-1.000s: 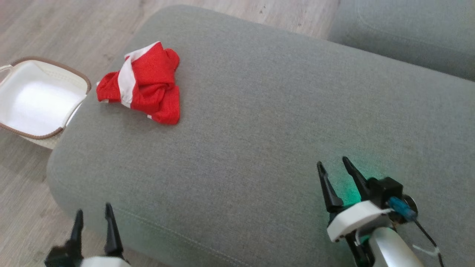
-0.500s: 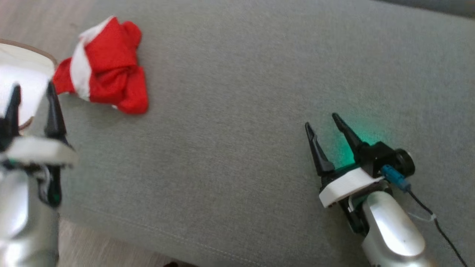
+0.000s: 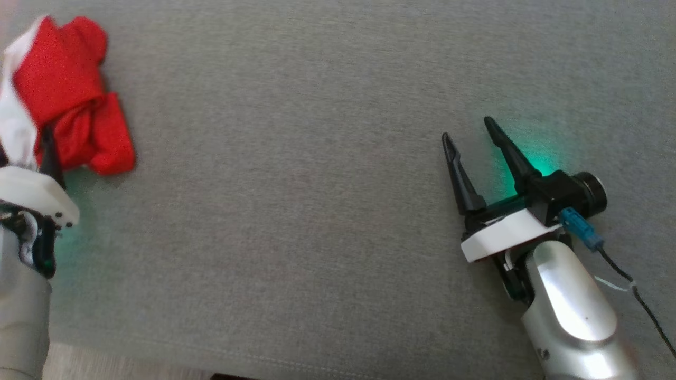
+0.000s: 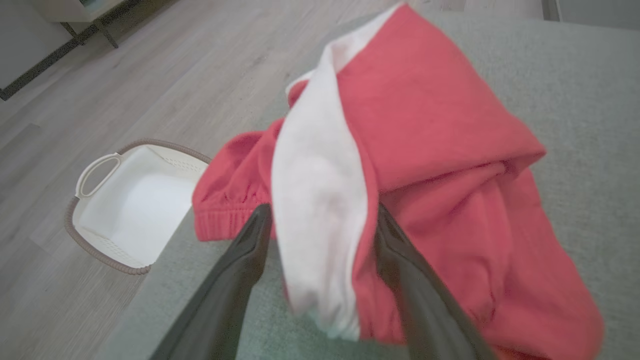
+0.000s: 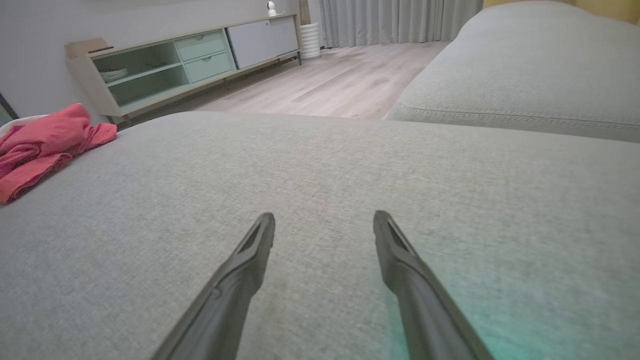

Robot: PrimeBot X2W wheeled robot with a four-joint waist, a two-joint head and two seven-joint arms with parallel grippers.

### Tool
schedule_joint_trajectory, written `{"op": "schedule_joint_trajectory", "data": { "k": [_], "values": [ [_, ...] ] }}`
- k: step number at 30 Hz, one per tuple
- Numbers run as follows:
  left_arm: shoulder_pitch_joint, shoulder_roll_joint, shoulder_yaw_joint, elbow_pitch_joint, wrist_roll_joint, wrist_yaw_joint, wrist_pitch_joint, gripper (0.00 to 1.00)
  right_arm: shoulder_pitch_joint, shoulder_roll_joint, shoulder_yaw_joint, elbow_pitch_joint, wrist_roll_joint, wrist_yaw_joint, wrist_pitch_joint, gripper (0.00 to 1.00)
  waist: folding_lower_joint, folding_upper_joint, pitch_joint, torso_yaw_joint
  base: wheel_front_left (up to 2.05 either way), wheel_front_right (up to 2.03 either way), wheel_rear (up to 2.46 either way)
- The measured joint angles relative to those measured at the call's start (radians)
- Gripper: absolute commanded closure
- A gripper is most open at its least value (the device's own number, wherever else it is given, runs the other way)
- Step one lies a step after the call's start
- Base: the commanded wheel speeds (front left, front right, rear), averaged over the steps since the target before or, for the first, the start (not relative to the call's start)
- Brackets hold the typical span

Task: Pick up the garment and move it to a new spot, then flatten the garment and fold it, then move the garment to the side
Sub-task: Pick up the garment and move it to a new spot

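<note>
The garment [image 4: 440,150] is a crumpled red piece with a white stripe, lying at the left end of a grey sofa cushion [image 3: 317,184]. My left gripper [image 4: 322,210] is open, its two dark fingers standing on either side of the white stripe fold. In the head view the garment [image 3: 68,105] sits at the upper left, with one of the left fingers [image 3: 51,158] against its near edge. My right gripper [image 3: 468,130] hovers open over bare cushion far to the right, nothing between its fingers. The right wrist view has the garment [image 5: 45,145] at the far left.
A white basket [image 4: 135,210] with a brown rim stands on the wooden floor beside the cushion's left end. A second grey cushion [image 5: 525,75] lies beyond the right gripper. A low cabinet [image 5: 190,60] stands against the far wall.
The head camera has swung down and right, shifting the whole picture. My left arm has come up from the cushion's near edge to the garment. Both grippers stay open.
</note>
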Motion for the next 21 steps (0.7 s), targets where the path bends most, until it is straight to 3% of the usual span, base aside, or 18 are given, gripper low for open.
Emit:
{"op": "schedule_joint_trajectory", "data": {
  "k": [3, 4, 5, 11, 15, 21],
  "values": [
    [-0.014, -0.001, 0.002, 0.051, -0.007, 0.001, -0.006, 0.0, -0.012, 0.0, -0.006, 0.0, 0.001, 0.0, -0.007, 0.0, 0.0, 0.0, 0.007, -0.025, 0.0, 0.0, 0.0],
    [-0.022, 0.0, -0.001, 0.061, -0.007, 0.0, -0.018, 0.38, -0.014, 0.0, -0.01, 0.001, 0.002, 0.0, -0.007, 0.0, 0.0, 0.0, 0.007, -0.032, 0.0, 0.0, 0.0],
    [-0.03, 0.0, -0.003, 0.065, -0.006, -0.004, -0.035, 1.0, -0.014, 0.0, -0.012, 0.002, 0.002, 0.0, -0.007, 0.0, 0.0001, 0.0, 0.005, -0.037, 0.0, 0.0, 0.0],
    [-0.1, 0.031, -0.072, 0.025, 0.071, -0.013, -0.186, 1.0, 0.001, 0.0, -0.023, 0.042, 0.029, 0.0, -0.006, 0.0, 0.0, 0.0, -0.044, -0.052, 0.0, 0.0, 0.0],
    [-0.159, 0.048, -0.16, -0.074, 0.149, -0.023, -0.234, 1.0, 0.056, 0.002, -0.021, 0.069, 0.057, 0.0, -0.005, 0.0, -0.0001, 0.0, -0.103, -0.07, 0.0, 0.0, 0.0],
    [-0.201, -0.008, -0.296, -0.257, 0.168, -0.032, -0.232, 1.0, 0.091, 0.006, 0.019, 0.076, 0.149, 0.0, -0.005, 0.0, -0.0002, 0.0, -0.177, -0.146, 0.0, 0.0, 0.0]
  ]
}}
